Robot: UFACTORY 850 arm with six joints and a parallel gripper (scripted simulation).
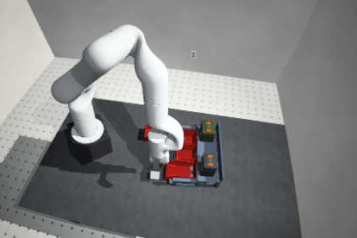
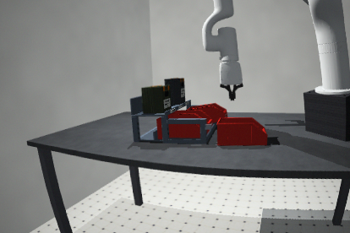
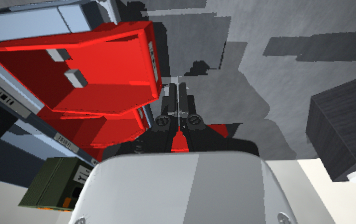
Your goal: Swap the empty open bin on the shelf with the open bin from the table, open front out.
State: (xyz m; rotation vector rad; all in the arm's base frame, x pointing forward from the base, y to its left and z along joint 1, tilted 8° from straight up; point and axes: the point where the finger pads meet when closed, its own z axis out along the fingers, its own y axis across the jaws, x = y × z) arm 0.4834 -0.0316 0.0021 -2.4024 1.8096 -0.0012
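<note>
The claw (image 2: 232,96) hangs in mid-air at upper centre of the side view, fingers pressed together with nothing between them. Below it, at centre frame, a red bin (image 2: 242,132) stands on the dark surface (image 2: 95,135), just beside the shelf (image 2: 175,127). From the wrist camera, a red bin with two grey parts (image 3: 85,70) fills the upper left, sitting in the shelf. Two dark boxes (image 2: 163,98) stand on the shelf's upper level.
</note>
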